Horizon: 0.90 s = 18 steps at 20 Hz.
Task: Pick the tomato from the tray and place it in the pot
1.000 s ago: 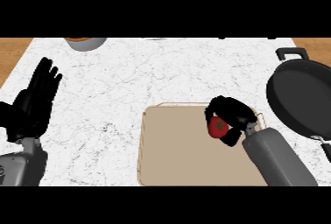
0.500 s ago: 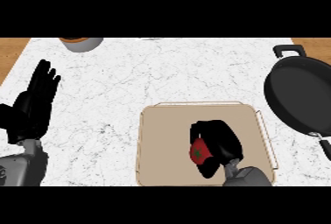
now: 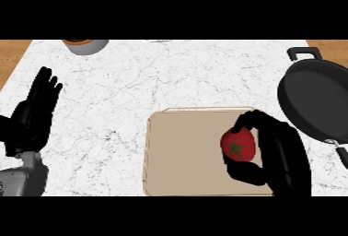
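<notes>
right hand (image 3: 282, 154) curled round tomato (image 3: 238, 146) over tray (image 3: 183, 152) | contact probably hidden | left hand (image 3: 31, 120) open

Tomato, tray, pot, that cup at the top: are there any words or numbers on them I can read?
No words, numbers or labels anywhere.
The tomato, held by the right hand over the tray, shows only a green star-shaped stem mark.
The pot and the cup are plain.

Red tomato (image 3: 238, 146) with green star, beige tray (image 3: 183, 156), black pot (image 3: 314, 100), white marbled counter (image 3: 170, 78)
</notes>
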Motion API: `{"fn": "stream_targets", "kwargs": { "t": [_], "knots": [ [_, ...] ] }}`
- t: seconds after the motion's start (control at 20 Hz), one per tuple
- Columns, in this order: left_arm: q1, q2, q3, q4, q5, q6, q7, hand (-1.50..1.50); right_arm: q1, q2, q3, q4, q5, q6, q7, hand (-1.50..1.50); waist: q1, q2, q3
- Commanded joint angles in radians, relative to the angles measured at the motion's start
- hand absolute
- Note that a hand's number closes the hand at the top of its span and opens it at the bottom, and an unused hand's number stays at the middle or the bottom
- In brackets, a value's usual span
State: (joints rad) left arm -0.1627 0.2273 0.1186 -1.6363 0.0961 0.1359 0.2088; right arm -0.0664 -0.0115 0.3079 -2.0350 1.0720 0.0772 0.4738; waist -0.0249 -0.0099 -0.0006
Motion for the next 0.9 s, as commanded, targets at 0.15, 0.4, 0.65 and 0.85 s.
{"fn": "stream_targets", "kwargs": {
  "t": [0.15,0.4,0.65,0.85],
  "knots": [
    [-0.03,-0.003,-0.003,0.002,-0.02,0.01,0.002,0.0,-0.036,-0.058,-0.217,-0.209,-0.035,0.006,0.052,1.5,0.017,0.008,0.001],
    [-0.087,-0.031,-0.016,0.05,-0.033,0.019,0.007,0.0,-0.093,-0.083,-0.377,-0.139,-0.153,0.013,0.05,1.5,0.022,0.011,0.001],
    [-0.033,-0.011,-0.004,-0.042,-0.013,-0.003,0.065,0.0,-0.08,-0.149,-0.576,-0.016,-0.319,-0.043,-0.081,1.5,0.027,0.011,0.001],
    [-0.045,-0.059,-0.046,0.018,-0.063,0.023,0.01,0.0,-0.179,-0.216,-0.663,0.165,-0.435,-0.012,-0.125,1.5,0.026,0.012,0.001]
  ]
}}
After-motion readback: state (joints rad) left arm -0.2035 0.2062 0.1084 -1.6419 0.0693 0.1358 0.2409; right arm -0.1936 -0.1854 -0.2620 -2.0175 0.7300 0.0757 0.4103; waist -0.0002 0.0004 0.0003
